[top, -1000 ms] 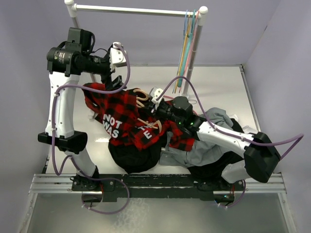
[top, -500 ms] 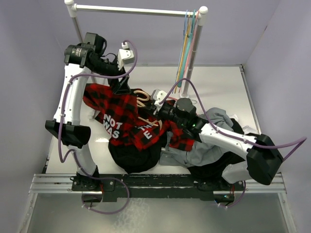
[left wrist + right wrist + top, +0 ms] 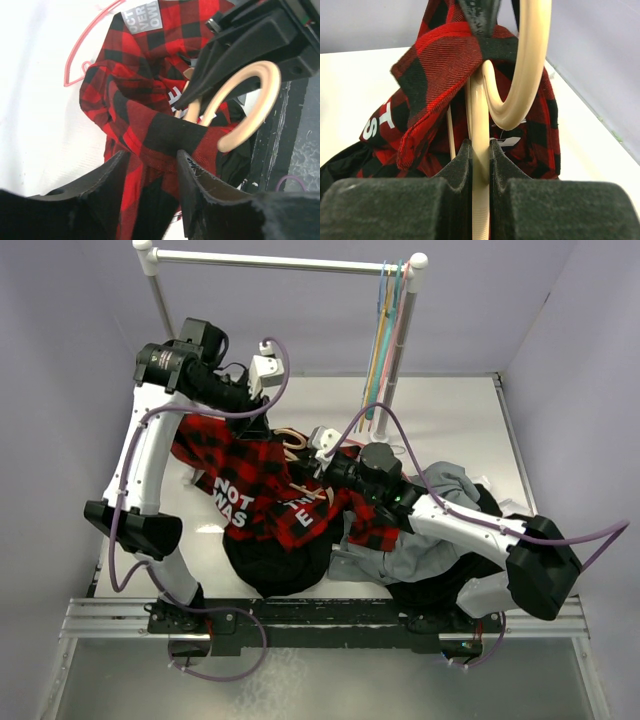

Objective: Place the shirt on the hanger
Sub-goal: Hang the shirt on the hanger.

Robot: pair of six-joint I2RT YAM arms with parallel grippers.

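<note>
Shirt of red-and-black plaid flannel (image 3: 260,485) bunched around the pale tan, curved-hook plastic hanger (image 3: 291,440), with one of your grippers on each.

Your right gripper (image 3: 480,150) has its jaws pressed onto the hanger's straight neck just below the hook, with no gap showing on either side of it. Your left gripper (image 3: 152,160) is closing its jaws on a fold of plaid cloth, at the shirt's edge right beside the hook. The rest of the shirt hangs down onto the white table (image 3: 450,425), its white lettering facing up. It overlaps a plain black garment (image 3: 275,575), and a plain grey garment (image 3: 440,540) lies under your right arm. In the left wrist view a thin pink wire hanger (image 3: 80,55) lies flat on the table, touching the shirt's far edge.
</note>
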